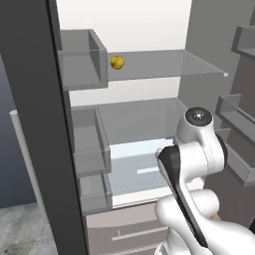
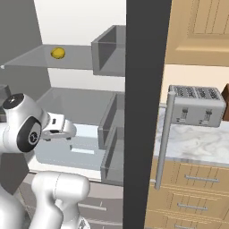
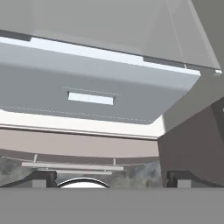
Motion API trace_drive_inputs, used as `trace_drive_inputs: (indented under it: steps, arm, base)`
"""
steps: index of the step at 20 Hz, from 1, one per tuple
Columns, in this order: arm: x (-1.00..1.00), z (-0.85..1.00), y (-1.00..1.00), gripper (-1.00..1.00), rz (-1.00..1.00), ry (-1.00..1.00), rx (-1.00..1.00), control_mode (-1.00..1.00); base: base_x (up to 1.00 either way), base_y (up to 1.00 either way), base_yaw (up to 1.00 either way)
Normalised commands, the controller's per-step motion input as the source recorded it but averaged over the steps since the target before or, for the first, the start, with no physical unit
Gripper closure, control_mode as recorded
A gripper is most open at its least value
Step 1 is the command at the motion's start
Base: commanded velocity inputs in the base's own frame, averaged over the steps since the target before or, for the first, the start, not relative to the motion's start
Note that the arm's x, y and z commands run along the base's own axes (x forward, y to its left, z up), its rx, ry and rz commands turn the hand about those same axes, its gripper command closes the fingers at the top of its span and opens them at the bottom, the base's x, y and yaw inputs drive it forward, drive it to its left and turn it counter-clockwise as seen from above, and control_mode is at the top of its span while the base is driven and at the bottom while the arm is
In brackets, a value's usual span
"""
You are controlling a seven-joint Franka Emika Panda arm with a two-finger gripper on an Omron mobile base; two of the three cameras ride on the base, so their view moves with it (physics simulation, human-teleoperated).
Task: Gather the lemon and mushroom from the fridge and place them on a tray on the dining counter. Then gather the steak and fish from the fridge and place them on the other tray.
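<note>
With the fridge (image 1: 35, 124) doors open, the lemon (image 1: 117, 62) rests on the upper glass shelf (image 1: 164, 64), far left. The gripper (image 3: 109, 177) faces the pale crisper drawer (image 3: 92, 94), fingertips (image 3: 41, 178) spread wide and holding nothing.

The fridge (image 1: 149, 30) stands open, its white back wall and grey side walls exposed. Its doors are swung out to both sides, with grey bins on their inner faces. Inside are two clear glass shelves, one above the other, with a pale blue-grey crisper drawer beneath them and grey bottom drawers below that.

The lemon (image 1: 117, 62) is small, roundish and yellow. It rests on the upper glass shelf near that shelf's left edge, just beside the left door's top bin, toward the back wall. In the right base view the lemon (image 2: 57, 53) sits alone on that shelf.
</note>
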Motion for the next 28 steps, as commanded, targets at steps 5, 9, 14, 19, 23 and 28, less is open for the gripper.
trace_drive_inputs:
  steps: [5, 9, 14, 19, 23, 28]
  arm:
    - [-0.11, 0.78, 0.02, -1.0, 0.21, -0.27, 0.09, -1.0]
    - [-0.06, 0.95, 0.12, -1.0, 0.26, -0.26, 0.11, -1.0]
    - [-0.01, 0.99, 0.38, -1.0, 0.07, -0.16, 0.02, -1.0]
    - [0.0, 1.0, 0.53, -1.0, -0.03, -0.06, -0.03, -1.0]
    - [0.1, 0.83, 0.34, -1.0, -0.02, 0.0, -0.02, -1.0]
    - [0.3, 0.41, 0.32, -1.0, 0.0, 0.0, 0.0, -1.0]
  base:
    - [0.0, 0.0, 0.0]
    - [0.0, 0.0, 0.0]
    - [0.0, 0.0, 0.0]
    - [0.0, 0.0, 0.0]
    - [0.0, 0.0, 0.0]
    - [0.0, 0.0, 0.0]
